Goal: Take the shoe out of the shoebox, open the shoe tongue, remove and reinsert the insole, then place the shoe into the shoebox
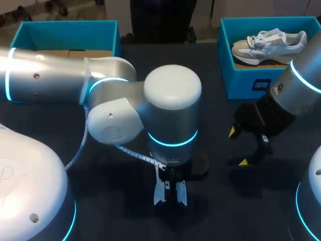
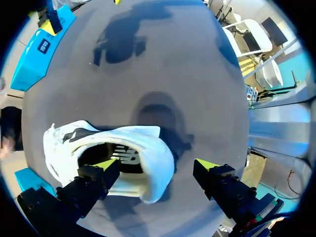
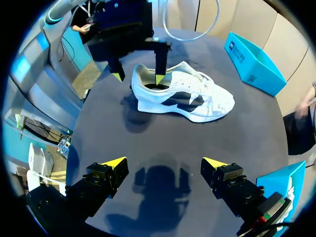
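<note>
A white shoe with dark side marks lies on the dark table, out of the boxes. In the head view only a bit of the shoe shows under my left wrist. My left gripper is open and straddles the heel: one fingertip is inside the shoe's mouth, the other stands clear behind the heel. In the right wrist view the left gripper hangs over the shoe's heel end. My right gripper is open and empty, well short of the shoe; in the head view the right gripper sits right of centre.
A blue shoebox at the back right holds a second white shoe. Another blue box stands at the back left. My left arm's big elbow covers the middle of the table.
</note>
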